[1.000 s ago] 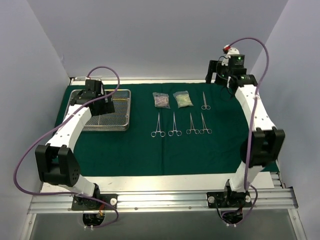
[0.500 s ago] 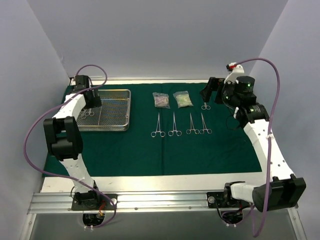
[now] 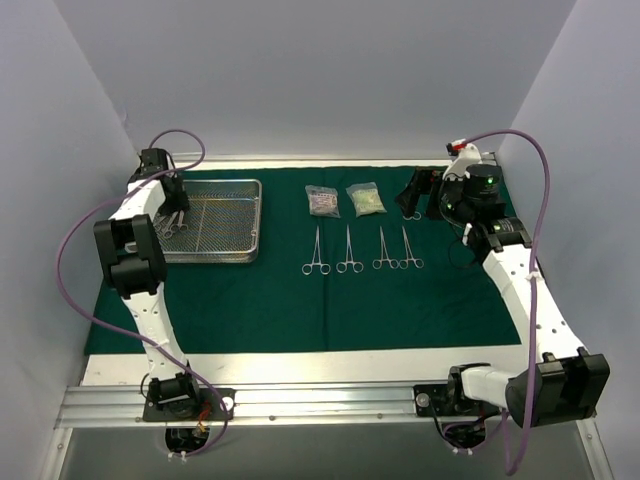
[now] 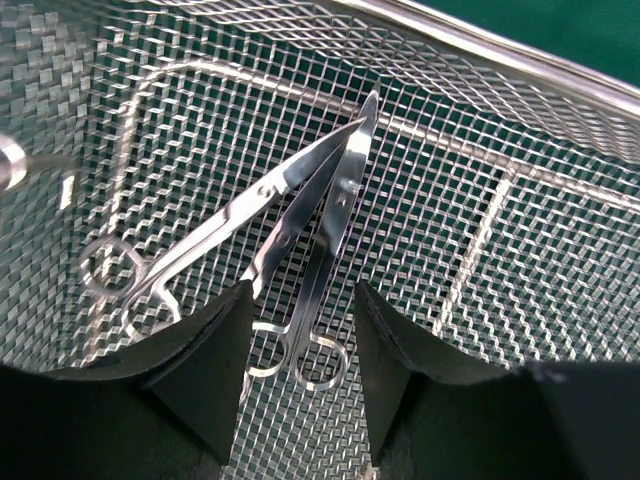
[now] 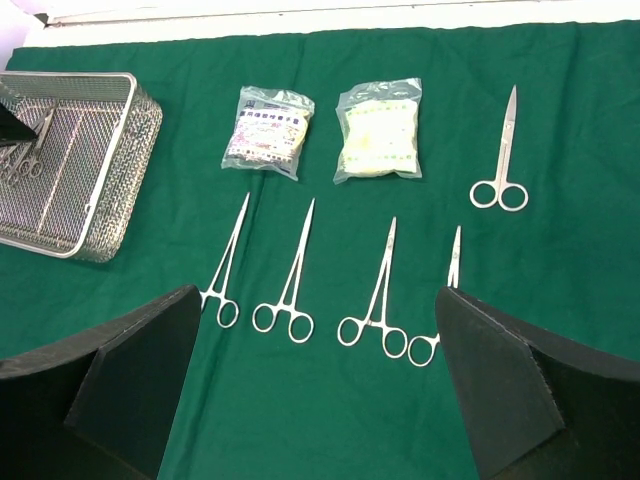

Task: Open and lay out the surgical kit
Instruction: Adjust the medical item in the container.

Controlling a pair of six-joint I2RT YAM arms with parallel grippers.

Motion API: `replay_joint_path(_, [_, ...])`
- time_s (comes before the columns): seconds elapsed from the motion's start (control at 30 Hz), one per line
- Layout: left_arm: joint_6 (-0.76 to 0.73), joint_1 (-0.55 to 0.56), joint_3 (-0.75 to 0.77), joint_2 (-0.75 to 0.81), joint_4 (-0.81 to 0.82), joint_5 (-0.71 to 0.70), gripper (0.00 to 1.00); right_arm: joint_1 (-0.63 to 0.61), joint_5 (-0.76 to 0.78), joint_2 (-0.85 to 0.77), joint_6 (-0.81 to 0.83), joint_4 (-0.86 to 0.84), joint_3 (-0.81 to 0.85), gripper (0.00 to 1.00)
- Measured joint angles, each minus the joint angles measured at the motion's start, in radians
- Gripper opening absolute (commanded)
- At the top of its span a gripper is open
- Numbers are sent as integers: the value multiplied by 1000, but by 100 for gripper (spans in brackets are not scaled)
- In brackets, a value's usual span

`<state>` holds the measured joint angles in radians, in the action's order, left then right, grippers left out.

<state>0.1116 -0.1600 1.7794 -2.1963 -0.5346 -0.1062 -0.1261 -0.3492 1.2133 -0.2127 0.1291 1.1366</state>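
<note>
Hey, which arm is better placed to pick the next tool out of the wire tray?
Left. Its gripper hangs right over the three tools in the tray, jaws open either side of one handle. The right gripper, also open, is far across the cloth near the laid-out scissors.

Top view high, looking down on whole scene; left wrist close over tray [image 4: 560,270] (right wrist farther, shares tray).
</note>
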Motion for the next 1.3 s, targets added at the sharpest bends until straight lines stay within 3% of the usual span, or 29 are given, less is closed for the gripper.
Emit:
replay_joint_path(0.33, [14,-2,62,-77,-16,24,52,-7,0,42,-1,-10,0,98])
replay_joint_path(0.4, [28,-3,62,-77,-18,32,42,-7,0,42,-1,-12,0,98])
replay_joint_path(0.47, [47,-3,62,-76,-25,37,39,-7,0,43,-2,-15,0,98])
replay_joint_path(0.83, [203,35,27,-46,-66,58,38,-7,0,66,-4,-37,0,98])
replay_joint_path(1.07, [225,84,29,-29,-137,69,48,-7,0,84,-3,-40,0,98])
replay_joint_path(1.3, [227,92,68,8,-198,-53,59,-7,0,87,-3,-42,0,98])
